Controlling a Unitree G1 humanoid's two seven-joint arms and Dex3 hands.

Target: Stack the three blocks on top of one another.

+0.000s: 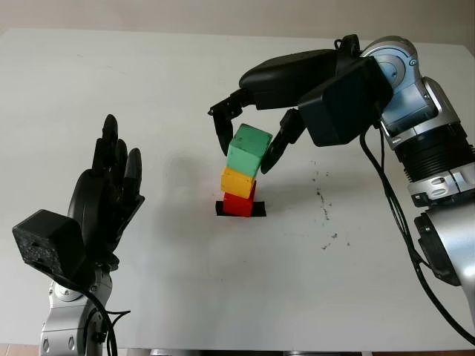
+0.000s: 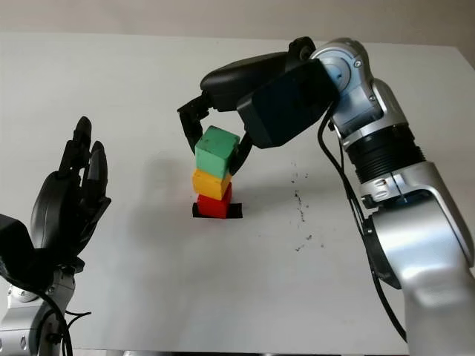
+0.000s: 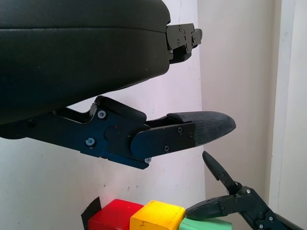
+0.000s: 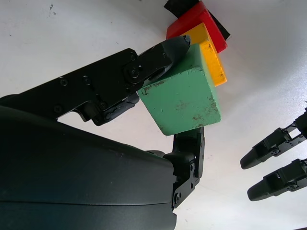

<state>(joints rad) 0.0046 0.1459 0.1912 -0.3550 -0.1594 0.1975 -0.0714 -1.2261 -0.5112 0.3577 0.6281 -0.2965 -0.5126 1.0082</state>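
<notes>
White tabletop (image 1: 163, 89), small dark specks right of centre. Black tape patch (image 1: 240, 210) under red wooden cube (image 1: 239, 203); yellow wooden cube (image 1: 238, 182) stacked on it; green wooden cube (image 1: 249, 150) on top, tilted. Right hand (image 1: 249, 142) fingers pinching green cube on both sides, apparently gripping. Left hand (image 1: 104, 200) open, raised at left, well apart from the 3 cubes.

— Looks like a robotics lab?
— Likely: bare white bench (image 1: 185, 297), black tape marker (image 1: 240, 210) near its middle, scuffed specks (image 1: 323, 200) toward the right edge, plain pale wall (image 3: 235, 72) behind.
</notes>
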